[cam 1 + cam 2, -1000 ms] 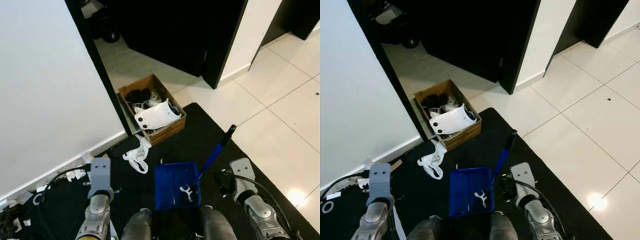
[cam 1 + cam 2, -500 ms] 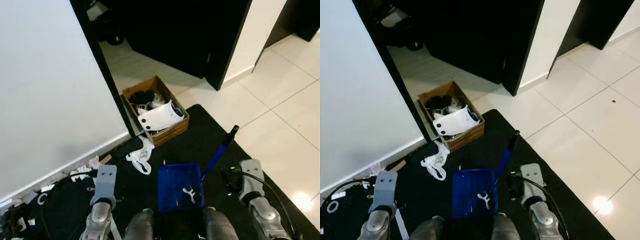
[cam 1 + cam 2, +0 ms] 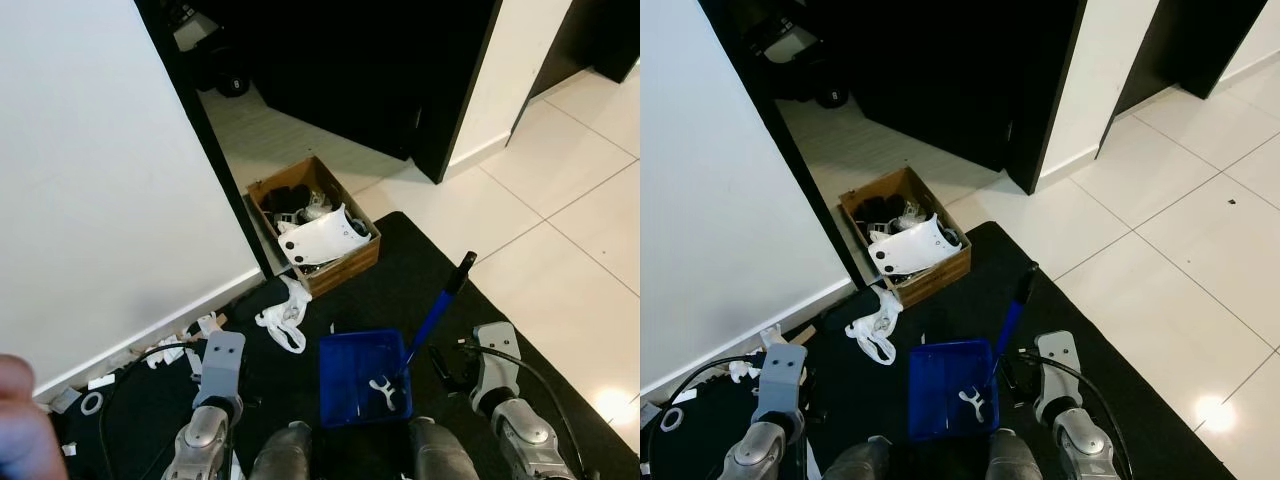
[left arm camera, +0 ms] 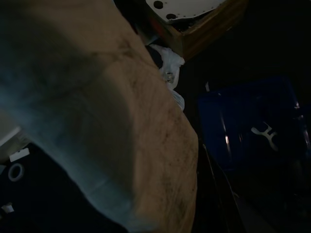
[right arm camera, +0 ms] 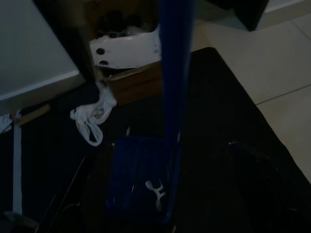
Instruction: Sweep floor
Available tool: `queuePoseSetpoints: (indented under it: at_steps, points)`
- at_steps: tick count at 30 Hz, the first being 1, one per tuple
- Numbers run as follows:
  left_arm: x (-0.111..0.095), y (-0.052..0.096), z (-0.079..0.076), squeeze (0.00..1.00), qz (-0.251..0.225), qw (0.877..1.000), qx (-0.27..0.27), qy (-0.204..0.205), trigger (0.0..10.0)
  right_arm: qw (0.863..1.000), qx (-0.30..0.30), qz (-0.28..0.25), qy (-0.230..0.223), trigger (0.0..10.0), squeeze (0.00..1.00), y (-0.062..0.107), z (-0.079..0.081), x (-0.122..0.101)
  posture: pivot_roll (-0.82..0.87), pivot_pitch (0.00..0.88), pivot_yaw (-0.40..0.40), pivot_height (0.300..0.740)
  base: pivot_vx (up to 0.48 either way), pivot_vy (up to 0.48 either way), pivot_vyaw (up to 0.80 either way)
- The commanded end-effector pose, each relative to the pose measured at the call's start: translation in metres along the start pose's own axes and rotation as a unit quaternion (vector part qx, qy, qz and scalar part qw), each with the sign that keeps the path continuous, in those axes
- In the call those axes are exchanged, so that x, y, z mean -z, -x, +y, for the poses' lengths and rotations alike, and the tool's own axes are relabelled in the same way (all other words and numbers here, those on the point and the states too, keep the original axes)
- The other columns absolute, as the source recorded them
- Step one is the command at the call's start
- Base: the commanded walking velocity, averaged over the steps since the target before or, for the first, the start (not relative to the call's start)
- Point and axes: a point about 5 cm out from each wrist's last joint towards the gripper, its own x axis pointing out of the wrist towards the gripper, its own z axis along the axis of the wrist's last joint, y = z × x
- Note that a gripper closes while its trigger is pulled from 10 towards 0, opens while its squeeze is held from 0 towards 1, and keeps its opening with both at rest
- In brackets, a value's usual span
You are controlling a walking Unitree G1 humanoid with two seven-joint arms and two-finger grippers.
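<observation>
So the robot's standing on a black mat point(image 3: 420, 270) with a blue dustpan point(image 3: 362, 375) sitting right in front of its feet. There's a small white scrap point(image 3: 385, 388) lying inside the pan. The pan's blue handle point(image 3: 436, 314) sticks up and leans toward the right arm, black cap on top.

The right claw point(image 3: 447, 366) is well above the floor, just beside the upper part of that handle. In the right wrist view the blue handle point(image 5: 174, 68) runs straight up close to the camera, but I honestly can't tell if the fingers are clamped on it or not. The left claw point(image 3: 222, 352) is down over the mat on the left side, and again, can't tell if it's released or clenched; its wrist view is mostly blocked by something blurry and tan.

Ahead, a cardboard box point(image 3: 318, 222) with junk sits by the black door frame, a crumpled white bag point(image 3: 282, 315) beside it. White paper bits point(image 3: 175, 345) are scattered along the wall base.
</observation>
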Motion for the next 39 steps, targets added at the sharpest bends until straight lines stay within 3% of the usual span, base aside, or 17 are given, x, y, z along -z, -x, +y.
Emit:
queuePoseSetpoints:
  at_steps: [1, 13, 39]
  points:
    - [0.0059, 0.0023, -0.0013, 0.0, 0.007, 1.0, 0.013, 0.024, 10.0, 1.0, 0.004, 0.009, -0.01, 10.0, 0.0, 0.0029, -0.0003, 0.0056, -0.04, 0.099, 0.062, 0.74, 0.0, 0.0, 0.0]
    - [0.0074, 0.0029, -0.0005, 0.0, 0.007, 0.998, 0.027, 0.049, 10.0, 1.0, 0.002, 0.0, 0.008, 10.0, 0.0, 0.0024, -0.0012, 0.0037, -0.03, 0.093, 0.046, 0.74, 0.0, 0.0, 0.0]
    - [0.0096, 0.0051, -0.0005, 0.0, 0.001, 0.999, 0.009, 0.042, 10.0, 1.0, -0.007, -0.008, -0.012, 10.0, 0.0, 0.0041, -0.0023, 0.0043, -0.03, 0.093, 0.038, 0.74, 0.0, 0.0, 0.0]
